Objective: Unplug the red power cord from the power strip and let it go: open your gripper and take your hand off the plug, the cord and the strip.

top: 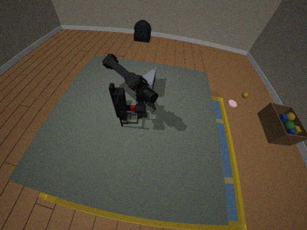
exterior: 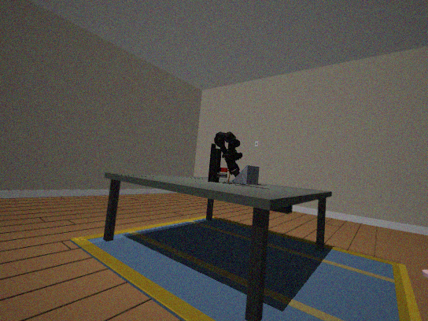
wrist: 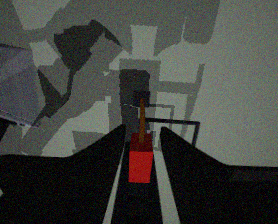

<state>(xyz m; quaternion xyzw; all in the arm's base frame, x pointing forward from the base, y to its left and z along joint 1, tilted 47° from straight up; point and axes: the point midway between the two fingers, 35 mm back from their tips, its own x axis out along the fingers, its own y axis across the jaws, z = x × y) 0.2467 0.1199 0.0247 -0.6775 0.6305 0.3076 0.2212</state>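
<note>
The red plug [top: 132,108] [exterior: 223,170] [wrist: 140,167] sits against the side of the tall black upright power strip [top: 121,97] [exterior: 216,163]; how deep it is seated cannot be told. Its orange-brown cord [wrist: 142,120] runs away from it in the wrist view. My gripper [wrist: 143,129] is partly open, with nothing clamped between its fingers. In the wrist view its two black fingers stand on either side of the plug, with gaps showing. In the top view dark parts of the arm hide the plug's outer end, and the fingertips are hard to make out.
A grey wedge-shaped block [top: 150,76] [exterior: 252,175] stands close to the arm. Thin dark frames [top: 130,122] [wrist: 197,131] stand out beside the plug. The arm's shadow falls on the table [top: 113,159]. A brown box of toys [top: 269,123] stands on the floor to the right.
</note>
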